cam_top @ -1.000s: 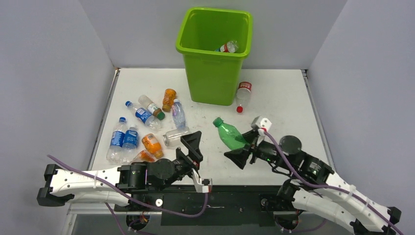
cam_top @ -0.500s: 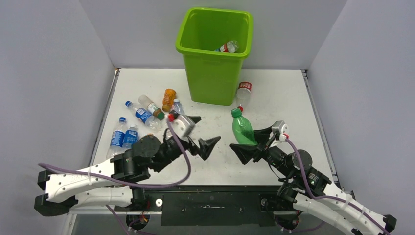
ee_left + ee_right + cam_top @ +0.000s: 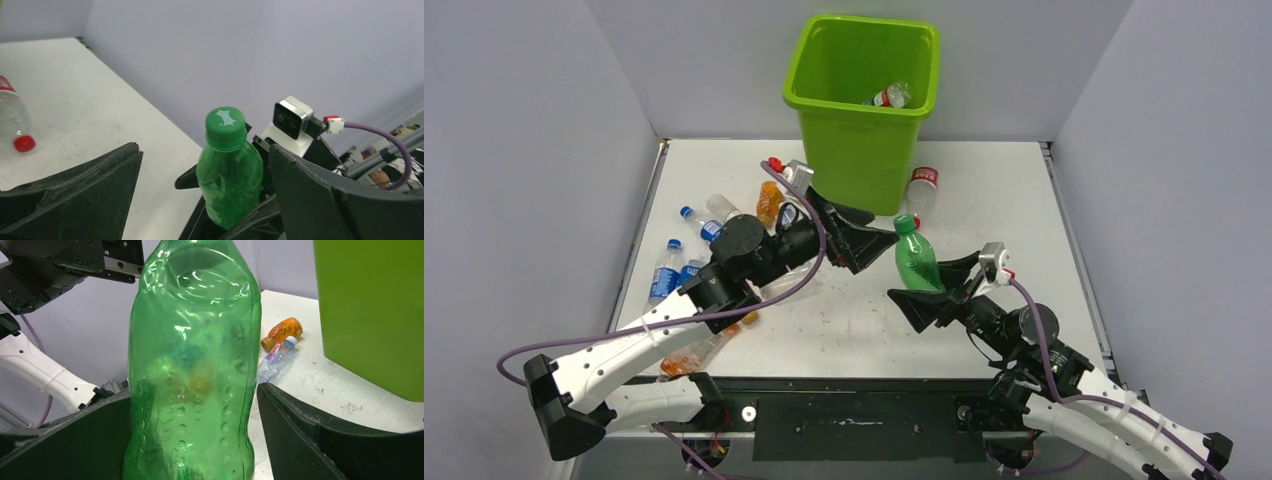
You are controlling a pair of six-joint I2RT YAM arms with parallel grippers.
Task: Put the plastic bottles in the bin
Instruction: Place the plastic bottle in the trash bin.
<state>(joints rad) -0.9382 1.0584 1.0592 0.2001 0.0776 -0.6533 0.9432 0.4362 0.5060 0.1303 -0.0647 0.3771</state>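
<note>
Left gripper (image 3: 879, 230) swung up across the bench (image 3: 1024, 200) to the cap of the green bottle (image 3: 914, 262), jaws wide apart, empty. Right gripper (image 3: 929, 285) keeps that bottle clamped upright, just in front of the bin (image 3: 859, 150).

Upright green bottle (image 3: 915, 265) near lime bin (image 3: 860, 150); other bottles (image 3: 664, 280) lie left.

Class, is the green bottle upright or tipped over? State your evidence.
Upright: the green bottle has its cap on top, body gripped by the right end effector.
</note>
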